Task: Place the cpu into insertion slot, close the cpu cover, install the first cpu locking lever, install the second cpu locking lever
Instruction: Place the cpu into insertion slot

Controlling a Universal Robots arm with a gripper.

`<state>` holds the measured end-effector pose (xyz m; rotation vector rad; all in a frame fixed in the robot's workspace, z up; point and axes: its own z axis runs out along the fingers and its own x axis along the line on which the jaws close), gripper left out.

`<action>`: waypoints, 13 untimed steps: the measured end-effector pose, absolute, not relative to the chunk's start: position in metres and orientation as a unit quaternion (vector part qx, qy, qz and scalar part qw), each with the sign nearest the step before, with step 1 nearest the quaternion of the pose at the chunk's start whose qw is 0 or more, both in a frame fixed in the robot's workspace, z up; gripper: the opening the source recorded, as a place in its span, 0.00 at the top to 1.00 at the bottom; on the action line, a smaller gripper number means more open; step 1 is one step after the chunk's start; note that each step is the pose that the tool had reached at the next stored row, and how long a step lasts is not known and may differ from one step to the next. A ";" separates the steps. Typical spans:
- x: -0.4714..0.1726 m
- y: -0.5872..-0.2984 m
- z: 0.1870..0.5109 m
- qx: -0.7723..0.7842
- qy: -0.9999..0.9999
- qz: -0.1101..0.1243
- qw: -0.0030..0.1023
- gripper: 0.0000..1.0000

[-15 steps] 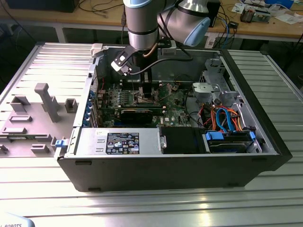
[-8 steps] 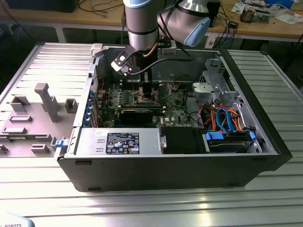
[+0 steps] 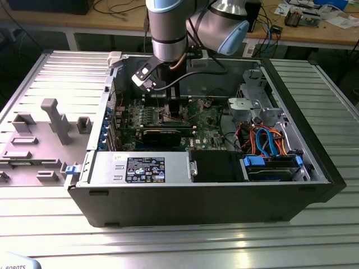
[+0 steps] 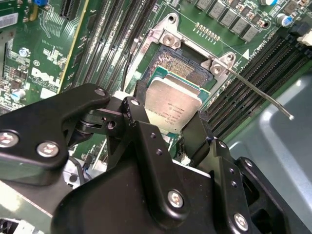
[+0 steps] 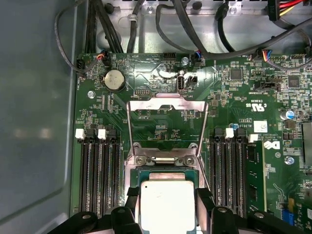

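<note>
Clamping the cpu [image 4: 173, 108], the gripper [image 4: 168, 111] holds it seemingly just over the insertion slot [image 4: 181, 66] (cpu cover [image 5: 168, 101] raised).

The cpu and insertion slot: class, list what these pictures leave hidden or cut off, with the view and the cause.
Second wrist view: the cpu and gripper cover much of the insertion slot.
First wrist view: the picture's edge cuts off part of the cpu.
Exterior view: the arm blocks the insertion slot.
Whether the cpu rests in the slot: cannot tell.
</note>
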<state>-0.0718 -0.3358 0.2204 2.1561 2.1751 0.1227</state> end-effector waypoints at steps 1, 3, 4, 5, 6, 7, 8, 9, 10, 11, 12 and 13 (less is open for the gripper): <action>-0.072 -0.336 0.219 0.703 0.709 0.040 0.038 0.46; -0.072 -0.336 0.216 0.703 0.709 0.040 0.038 0.46; -0.072 -0.336 0.215 0.703 0.709 0.040 0.038 0.46; -0.073 -0.336 0.214 0.703 0.709 0.040 0.038 0.46; -0.074 -0.336 0.213 0.703 0.709 0.040 0.038 0.46; -0.074 -0.336 0.212 0.703 0.709 0.040 0.038 0.46; -0.074 -0.336 0.211 0.703 0.709 0.040 0.038 0.46; -0.074 -0.336 0.210 0.703 0.709 0.040 0.038 0.46; -0.074 -0.336 0.209 0.703 0.709 0.040 0.038 0.46; -0.074 -0.336 0.209 0.703 0.709 0.040 0.038 0.46; -0.075 -0.336 0.209 0.703 0.709 0.040 0.038 0.46; -0.076 -0.336 0.208 0.703 0.709 0.040 0.038 0.46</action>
